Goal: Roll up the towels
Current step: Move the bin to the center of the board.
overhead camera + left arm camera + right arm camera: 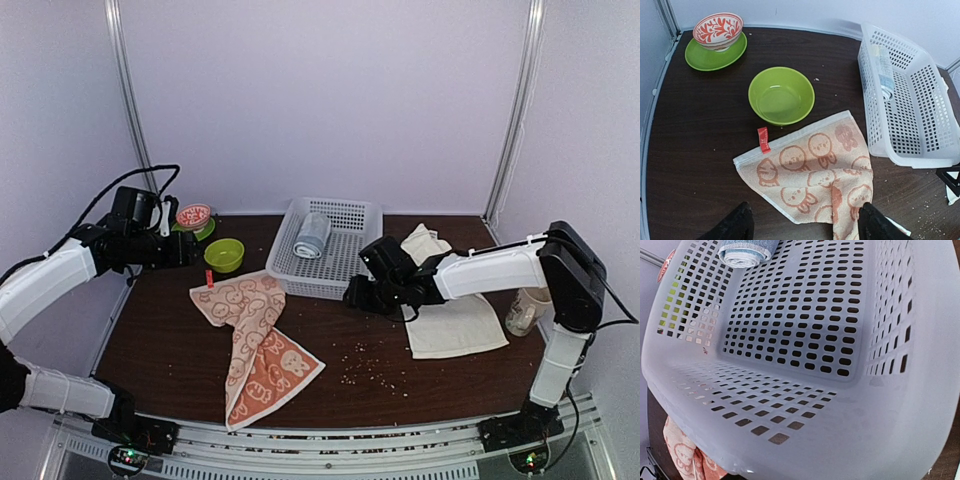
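Note:
The salmon-orange towel [255,345] with white animal prints lies loosely crumpled and partly unfolded at centre-left; it also shows in the left wrist view [810,165] with a red tag [763,139]. The cream-white towel [455,325] lies flat at the right, one end bunched behind the right arm [425,243]. My left gripper [195,252] hovers open and empty left of the orange towel, fingers [735,225] wide apart. My right gripper [357,294] is low against the basket's near-right corner; its fingers are hidden.
A white perforated basket [345,215], filling the right wrist view [840,415], holds a grey-blue rolled towel [313,235]. A green bowl [224,255] and a red-patterned bowl [194,216] on a green plate stand back left. A cup [525,310] stands far right. Crumbs [365,365] dot the table.

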Tool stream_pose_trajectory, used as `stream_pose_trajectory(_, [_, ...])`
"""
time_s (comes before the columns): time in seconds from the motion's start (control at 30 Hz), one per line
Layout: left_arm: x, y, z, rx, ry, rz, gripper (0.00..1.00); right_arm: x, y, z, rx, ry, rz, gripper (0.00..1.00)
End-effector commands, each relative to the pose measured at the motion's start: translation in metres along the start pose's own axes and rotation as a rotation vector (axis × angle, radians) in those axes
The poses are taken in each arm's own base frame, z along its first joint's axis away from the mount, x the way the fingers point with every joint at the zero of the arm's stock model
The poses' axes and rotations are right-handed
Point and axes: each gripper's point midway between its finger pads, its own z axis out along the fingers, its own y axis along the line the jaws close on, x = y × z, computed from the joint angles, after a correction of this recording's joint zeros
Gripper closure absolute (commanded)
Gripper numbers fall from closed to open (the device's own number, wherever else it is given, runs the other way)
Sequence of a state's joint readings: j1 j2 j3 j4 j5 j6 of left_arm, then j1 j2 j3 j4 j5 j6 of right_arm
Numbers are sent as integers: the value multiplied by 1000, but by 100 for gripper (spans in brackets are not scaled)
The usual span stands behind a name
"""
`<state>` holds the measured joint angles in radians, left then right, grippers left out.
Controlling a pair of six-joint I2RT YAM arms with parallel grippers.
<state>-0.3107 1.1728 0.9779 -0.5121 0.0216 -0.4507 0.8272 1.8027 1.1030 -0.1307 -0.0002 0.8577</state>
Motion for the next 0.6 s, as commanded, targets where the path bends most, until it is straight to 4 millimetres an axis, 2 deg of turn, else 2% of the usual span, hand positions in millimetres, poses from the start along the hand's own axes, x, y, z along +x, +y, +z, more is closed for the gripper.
stream_pose_trajectory(0.0, [3,4,2,-27,1,25,27,-28,-4,5,40,-85,37,46])
stream_pose_trajectory(0.1, [4,2,4,-13,6,16,27,-34,-7,13,46,-89,56,47])
stream_pose_trajectory(0.43, [7,4,7,-16,10,7,27,-59,8,29,45,-111,60,47])
stream_pose_trajectory(0.57, [9,6,6,-26,9,5,27,-64,10,27,29,-104,41,41])
